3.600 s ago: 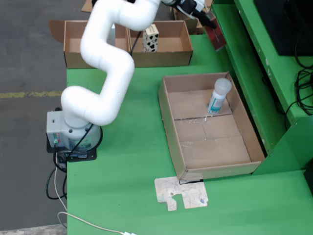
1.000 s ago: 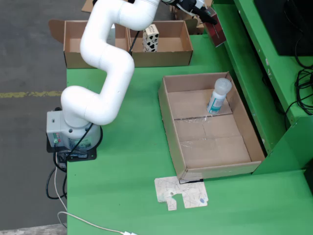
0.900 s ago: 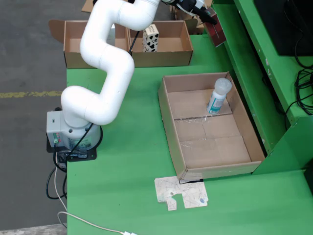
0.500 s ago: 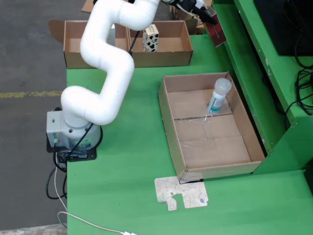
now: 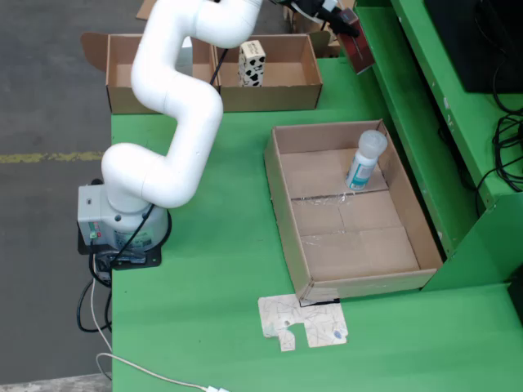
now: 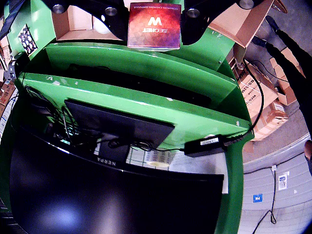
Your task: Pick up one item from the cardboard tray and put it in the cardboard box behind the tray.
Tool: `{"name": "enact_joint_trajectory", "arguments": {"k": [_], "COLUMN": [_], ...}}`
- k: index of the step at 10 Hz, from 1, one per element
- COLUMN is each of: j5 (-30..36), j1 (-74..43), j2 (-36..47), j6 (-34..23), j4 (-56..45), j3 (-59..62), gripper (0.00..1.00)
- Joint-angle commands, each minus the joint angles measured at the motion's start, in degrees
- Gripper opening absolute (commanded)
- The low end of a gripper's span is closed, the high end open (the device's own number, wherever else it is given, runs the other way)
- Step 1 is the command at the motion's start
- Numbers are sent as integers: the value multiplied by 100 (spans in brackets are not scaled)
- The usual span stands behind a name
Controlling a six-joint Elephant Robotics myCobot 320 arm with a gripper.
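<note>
One stage of the task, the pick, is judged complete; the placement is still outstanding. In the fixed view, the green table (image 5: 221,286) carries the white arm (image 5: 176,106), which is bent up and over toward the top right of the picture. The cardboard tray (image 5: 282,208) is seen to the right of the arm base, with a single white bottle (image 5: 364,159) left standing at its far end. Two open cardboard boxes (image 5: 282,94) stand side by side along the far edge of the table, behind the tray; a spotted block (image 5: 252,64) stands upright in the right-hand one.

At the top edge of the fixed view, the gripper (image 5: 339,20) is held high, to the right of those boxes and above the green side ledge (image 5: 409,98). A flat dark red packet (image 5: 358,53) is clamped in it and is not over any box opening that can be made out. A move back over a box and a release are judged to remain.

In the gripper view, the packet (image 6: 154,25) is seen filling the space between the two black fingers (image 6: 197,19), which are closed against its left and right edges. The printed face is turned to the camera and hangs clear of every surface. Below it, the green ledge and a dark monitor (image 6: 112,195) are shown
</note>
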Motion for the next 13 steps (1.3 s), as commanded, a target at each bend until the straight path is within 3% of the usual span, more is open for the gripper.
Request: {"name": "enact_joint_trajectory", "arguments": {"k": [1,2,3,9,13], "j5": [46,46,436,818,1197], "j1": [37,37,105,86,-153], "j2": [427,427,903,986,757], "j6": [264,264,914,944,677], "j4": [-872,-872,-2249,-2596,-2175], "j3": [158,158,158,158,158], "gripper": [0,0,0,0,0]}}
